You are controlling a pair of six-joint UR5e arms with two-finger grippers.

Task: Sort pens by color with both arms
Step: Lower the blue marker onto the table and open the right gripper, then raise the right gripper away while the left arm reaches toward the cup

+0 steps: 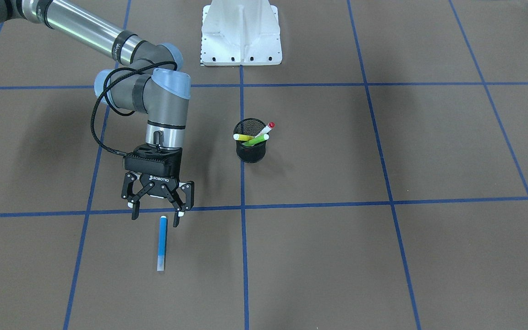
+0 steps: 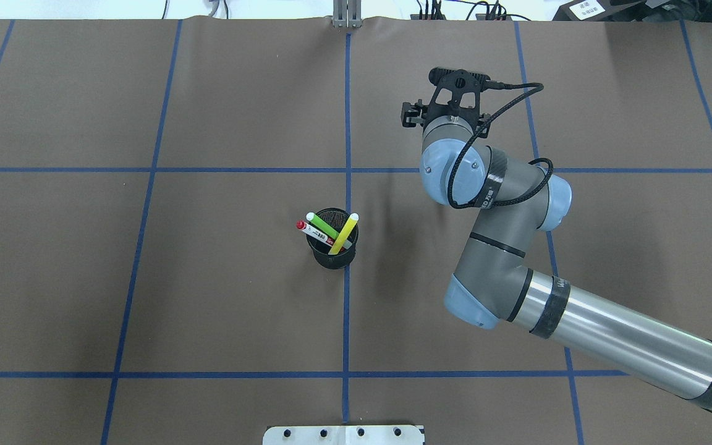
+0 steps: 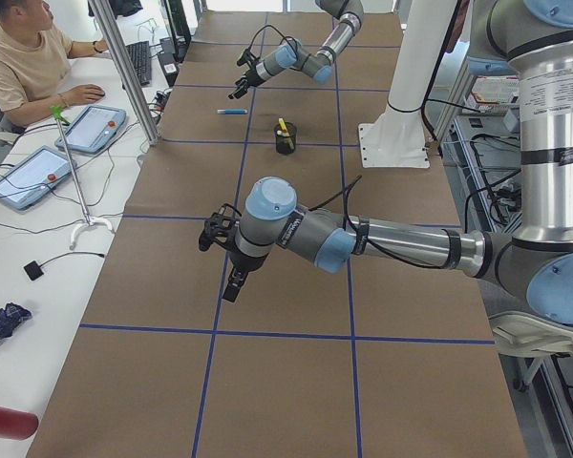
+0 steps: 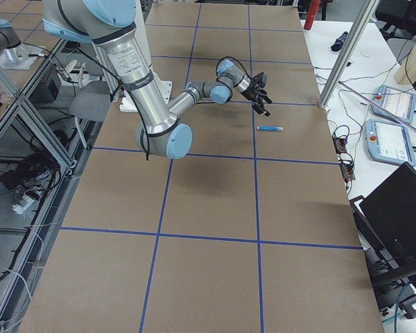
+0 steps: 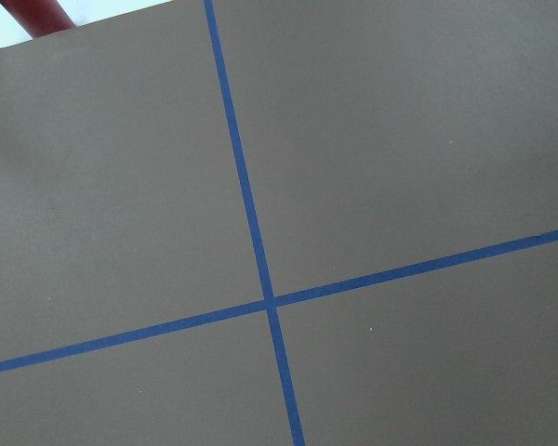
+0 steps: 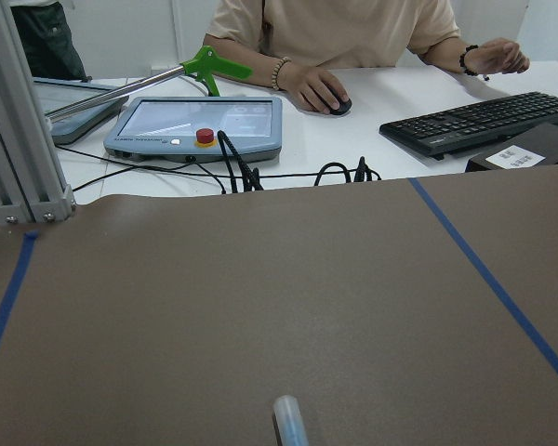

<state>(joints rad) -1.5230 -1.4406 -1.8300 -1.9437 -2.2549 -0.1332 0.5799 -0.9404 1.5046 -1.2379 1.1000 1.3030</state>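
Note:
A blue pen [image 1: 162, 243] lies flat on the brown table, and its clear cap [image 6: 290, 423] pokes in at the bottom of the right wrist view. My right gripper [image 1: 155, 219] hangs open just over the pen's end nearest the robot, holding nothing. The black mesh cup [image 1: 251, 142] at the table's middle holds a yellow pen [image 1: 244, 137], a green pen [image 1: 255, 140] and a red-capped white pen [image 1: 266, 128]. My left gripper [image 3: 231, 277] shows only in the exterior left view, high over bare table far from the cup; I cannot tell whether it is open or shut.
The white pedestal base [image 1: 241, 34] stands behind the cup. Blue tape lines [image 5: 260, 269] cross the table. Beyond the far edge, a person's hand [image 6: 316, 93] rests on a desk with a control tablet [image 6: 200, 125] and keyboard [image 6: 479, 121]. A red bottle [image 3: 5, 420] lies off-table.

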